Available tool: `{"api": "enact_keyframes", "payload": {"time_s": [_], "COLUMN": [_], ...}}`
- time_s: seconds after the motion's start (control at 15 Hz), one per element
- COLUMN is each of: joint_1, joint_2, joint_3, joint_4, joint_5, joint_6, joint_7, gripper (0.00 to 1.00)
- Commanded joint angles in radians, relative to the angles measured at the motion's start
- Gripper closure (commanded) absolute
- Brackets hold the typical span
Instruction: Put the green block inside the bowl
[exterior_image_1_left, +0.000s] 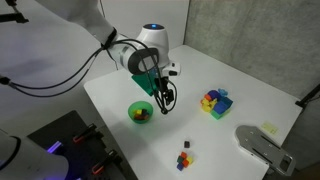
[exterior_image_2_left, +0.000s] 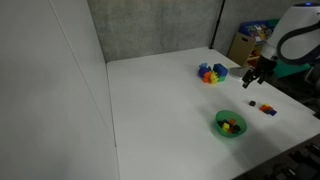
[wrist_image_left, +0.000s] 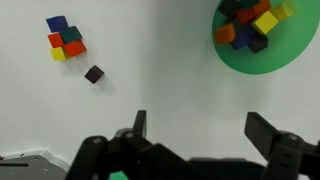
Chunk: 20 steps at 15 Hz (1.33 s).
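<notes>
No text, label or number can be read anywhere.

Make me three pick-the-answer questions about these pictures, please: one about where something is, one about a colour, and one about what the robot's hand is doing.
1. Where does the bowl stand?
A) on the white table
B) on the floor
C) on a chair

2. What colour is the bowl?
A) red
B) blue
C) green

3. How is the gripper?
A) squeezing a cube
B) open, holding nothing
C) shut tight

Answers:
1 A: both exterior views show it on the white tabletop.
2 C: its rim shows bright green in every view.
3 B: the wrist view shows its fingers wide apart with only bare table between them.
</notes>
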Motion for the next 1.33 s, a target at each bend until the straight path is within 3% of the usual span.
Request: {"api": "enact_keyframes", "payload": {"time_s": [0.0,0.4,1.0,1.27], "joint_1": [-0.022,-0.035,-0.023,-0.063], "joint_2": [0.102,0.243,0.254,0.309], "joint_3": [-0.027,-0.063,-0.070,-0.066], "joint_4": [0.069,0.161,0.154,0.193], "joint_5": [-0.007,-0.002,-0.004,0.004], "joint_6": [0.028,0.020,0.050,0.071], "joint_7": [-0.049,-0.038,-0.028,-0.095], "gripper": [0.00,0.00,0.00,0.00]}}
